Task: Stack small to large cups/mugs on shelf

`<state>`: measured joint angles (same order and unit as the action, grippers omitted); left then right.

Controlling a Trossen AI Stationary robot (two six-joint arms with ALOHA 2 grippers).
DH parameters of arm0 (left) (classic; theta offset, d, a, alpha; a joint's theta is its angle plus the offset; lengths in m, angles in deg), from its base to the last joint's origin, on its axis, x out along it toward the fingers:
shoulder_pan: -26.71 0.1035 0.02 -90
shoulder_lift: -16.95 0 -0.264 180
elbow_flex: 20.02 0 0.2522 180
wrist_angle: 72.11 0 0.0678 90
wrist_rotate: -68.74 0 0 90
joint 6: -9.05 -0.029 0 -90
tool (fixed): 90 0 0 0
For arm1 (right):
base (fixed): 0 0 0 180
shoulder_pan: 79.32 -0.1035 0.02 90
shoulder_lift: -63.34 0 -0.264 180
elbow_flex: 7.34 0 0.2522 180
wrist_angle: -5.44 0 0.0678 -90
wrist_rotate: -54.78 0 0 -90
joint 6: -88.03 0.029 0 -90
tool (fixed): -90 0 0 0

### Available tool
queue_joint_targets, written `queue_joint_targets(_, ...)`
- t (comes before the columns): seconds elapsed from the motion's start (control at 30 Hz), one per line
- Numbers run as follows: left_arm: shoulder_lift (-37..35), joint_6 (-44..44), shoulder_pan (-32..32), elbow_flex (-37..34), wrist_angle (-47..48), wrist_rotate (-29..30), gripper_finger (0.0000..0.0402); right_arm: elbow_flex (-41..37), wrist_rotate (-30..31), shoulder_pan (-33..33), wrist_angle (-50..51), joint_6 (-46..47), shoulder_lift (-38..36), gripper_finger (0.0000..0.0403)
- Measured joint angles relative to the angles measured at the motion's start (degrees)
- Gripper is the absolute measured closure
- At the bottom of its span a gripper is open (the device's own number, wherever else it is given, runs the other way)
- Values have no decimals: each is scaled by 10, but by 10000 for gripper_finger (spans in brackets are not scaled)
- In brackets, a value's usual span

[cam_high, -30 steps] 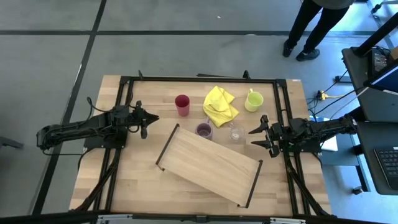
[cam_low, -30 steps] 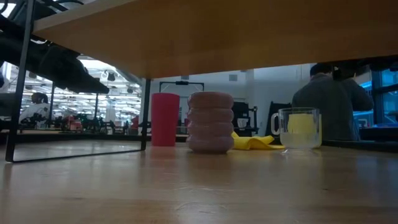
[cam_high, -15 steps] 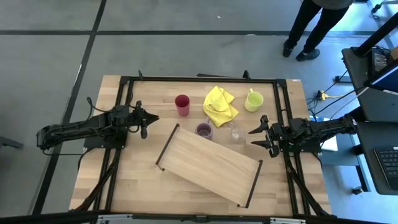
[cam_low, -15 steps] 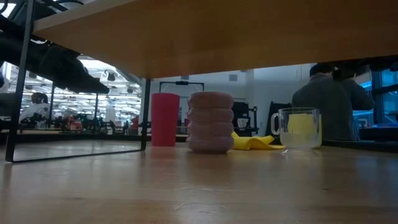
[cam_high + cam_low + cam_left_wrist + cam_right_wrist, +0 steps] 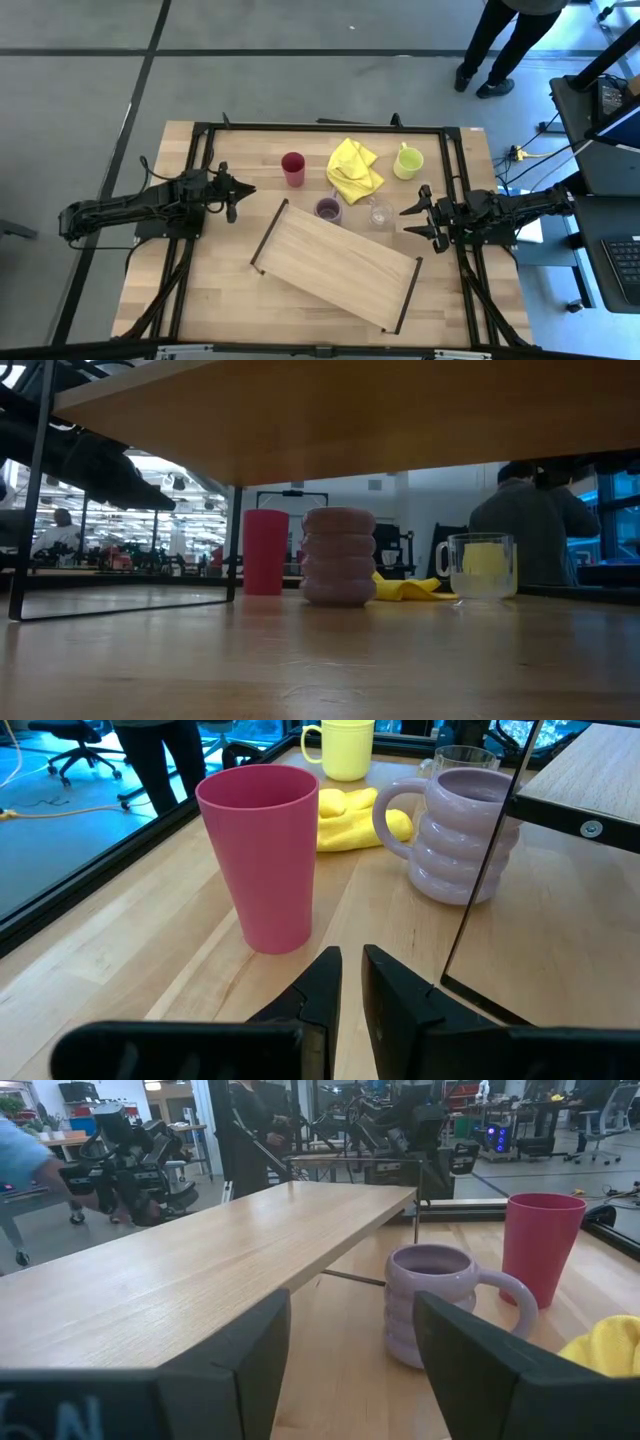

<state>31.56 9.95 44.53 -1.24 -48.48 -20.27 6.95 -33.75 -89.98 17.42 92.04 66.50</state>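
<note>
Left tool (image 5: 244, 189), fingers nearly together and empty, hovers just beside the red cup (image 5: 293, 167). Right tool (image 5: 412, 219), fingers half open and empty, faces the clear glass tumbler (image 5: 380, 213) and purple mug (image 5: 328, 210), beside the shelf (image 5: 335, 262) on the tabletop (image 5: 215, 280).

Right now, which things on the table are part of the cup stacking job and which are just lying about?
Part of the job:
red cup
purple mug
yellow-green mug
clear glass tumbler
shelf

Just lying about:
yellow cloth
</note>
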Motion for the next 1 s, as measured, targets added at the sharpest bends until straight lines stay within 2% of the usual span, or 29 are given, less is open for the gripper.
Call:
queue_joint_targets(0.23, 0, 6, 0, 0, -12, 12, 363, 0, 0, 0, 0, 0, 0, 191)
queue_joint_targets(0.3, 0, 82, 0, 0, -21, 8, 363, 0, 0, 0, 0, 0, 0, 191)
queue_joint_targets(0.5, 0, 383, 0, 0, -82, 5, 363, 0, 0, 0, 0, 0, 0, 191)
queue_joint_targets(0.57, 0, 448, 0, 0, -96, 5, 363, 0, 0, 0, 0, 0, 0, 191)
queue_joint_targets(0.67, 0, 447, 0, 0, -95, 14, 363, 0, 0, 0, 0, 0, 0, 191)
queue_joint_targets(0.8, 0, 378, 0, 0, -87, 38, 363, 0, 0, 0, 0, 0, 0, 191)
queue_joint_targets(1.0, 0, 414, 0, 0, -129, 41, 363, 0, 0, 0, 0, 0, 0, 191)
